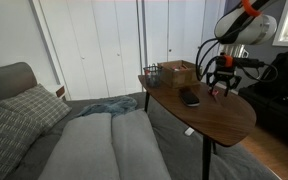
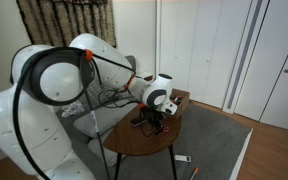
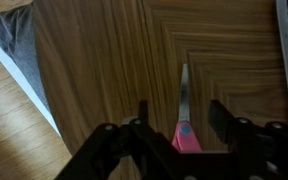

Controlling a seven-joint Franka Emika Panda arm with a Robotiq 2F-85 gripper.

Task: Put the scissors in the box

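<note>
Here the pincer stands open astride the scissors, whose red handles it partly hides.

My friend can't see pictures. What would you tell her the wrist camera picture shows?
Small red-handled scissors lie on a brown wooden table, blades pointing to the top of the picture, between the two dark fingers of the open gripper. Past the table's left edge are a grey cloth and a wooden floor.

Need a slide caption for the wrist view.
Open gripper straddling the red-handled scissors lying on the wooden table.
</note>
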